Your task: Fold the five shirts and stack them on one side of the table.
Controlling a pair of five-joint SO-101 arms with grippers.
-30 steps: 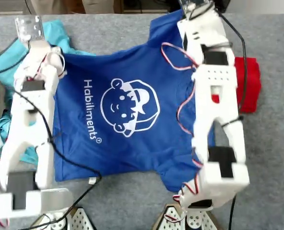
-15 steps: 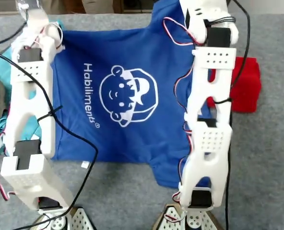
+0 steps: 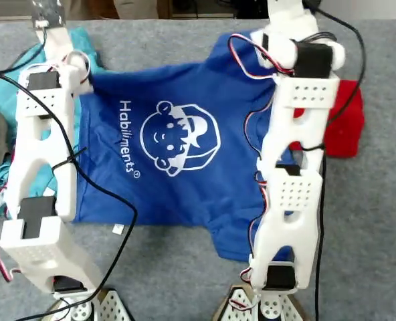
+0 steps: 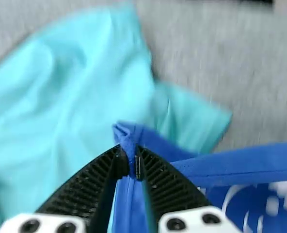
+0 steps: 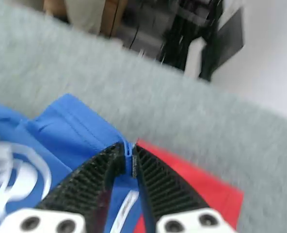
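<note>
Across the middle of the grey felt-covered table (image 3: 378, 254), a royal-blue cotton T-shirt with a white cartoon face and white lettering (image 3: 184, 187) is spread out, print side up, with its far edge held up off the table, between the two white plastic arms. One short sleeve is pointing toward the near edge beside the right arm (image 3: 295, 194), and the opposite sleeve is reaching toward the far edge.

At the shirt's far corner on the left side, the left gripper (image 4: 132, 165) is pinching a small bunched tip of blue fabric; its black ribbed fingers (image 4: 92, 182) are pressing together on the cloth, which is poking up between them. Beneath and beyond that corner, a crumpled turquoise shirt (image 4: 51, 97) is lying on the table, and the blue fabric is overlapping it. From above, the turquoise cloth (image 3: 91, 43) is showing on both sides of the left arm (image 3: 41, 154).

On the far right side of the shirt, the right gripper (image 5: 130, 158) is likewise clamping an edge of blue fabric, its black ribbed fingers (image 5: 87, 182) closing on a thin fold. A folded bright-red garment (image 3: 345, 127) is resting just beyond that grip, touching the blue shirt's edge and partly hidden under the right arm.

Red-and-white wires and black cables are trailing along both arms over the shirt.
</note>
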